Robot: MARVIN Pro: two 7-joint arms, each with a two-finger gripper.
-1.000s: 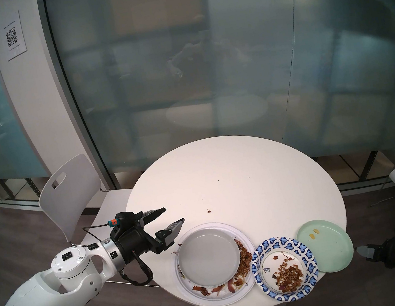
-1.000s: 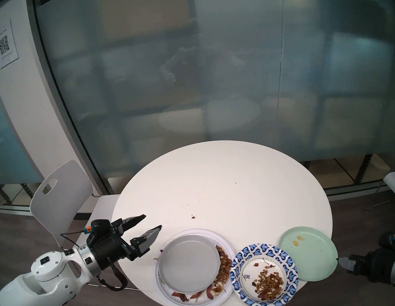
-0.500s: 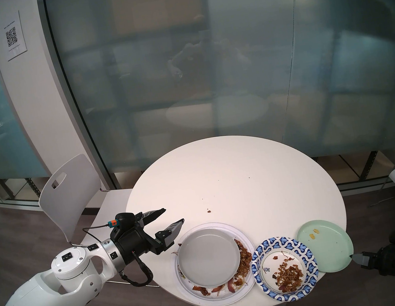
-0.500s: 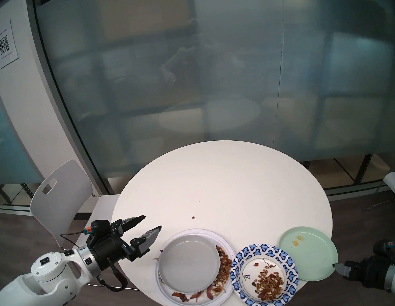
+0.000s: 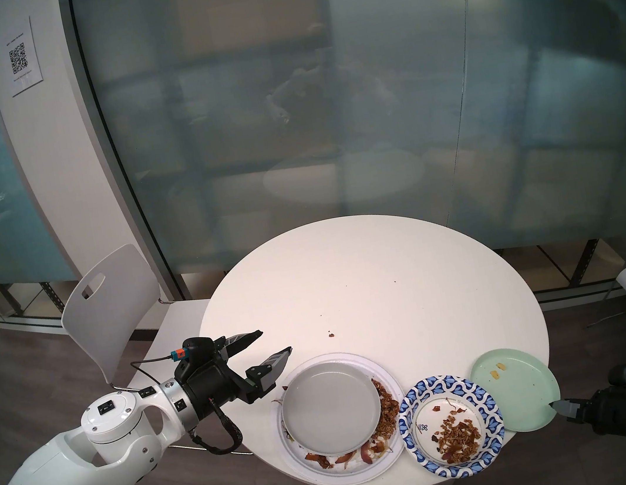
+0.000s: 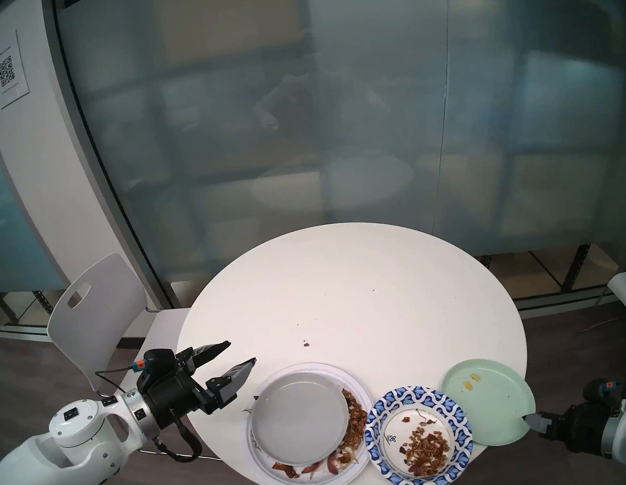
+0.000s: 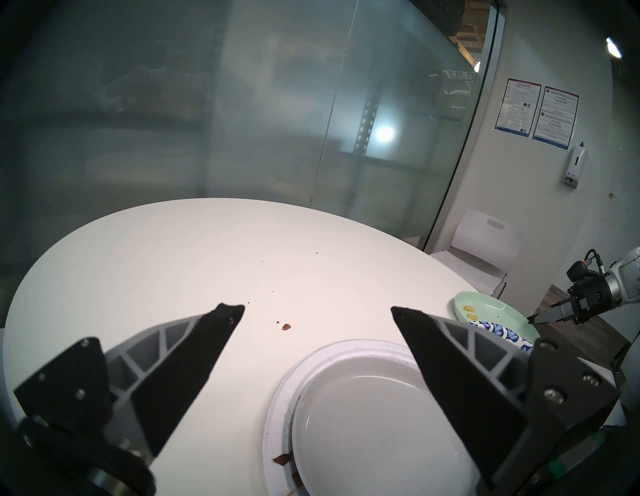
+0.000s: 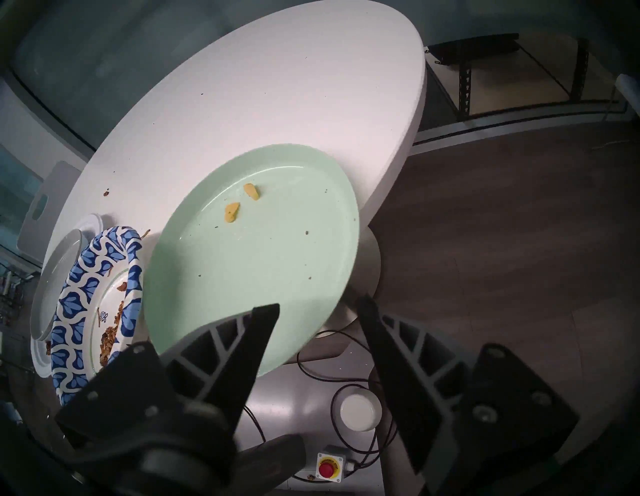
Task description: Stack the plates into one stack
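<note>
At the table's right edge, the pale-green plate's overhanging rim sits between the right gripper's parted jaws (left gripper gapes empty, farther off).

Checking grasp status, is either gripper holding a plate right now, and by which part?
Nothing held. The right gripper is open, straddling the pale-green plate rim; the left gripper is open.

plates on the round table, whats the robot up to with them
The robot is stacking dirty plates. The grey plate already sits on the large white paper plate with food scraps. The right gripper has its jaws open around the rim of the pale-green plate, which overhangs the round white table. The blue-and-white patterned paper plate lies between them. The left gripper waits open beside the stack.
</note>
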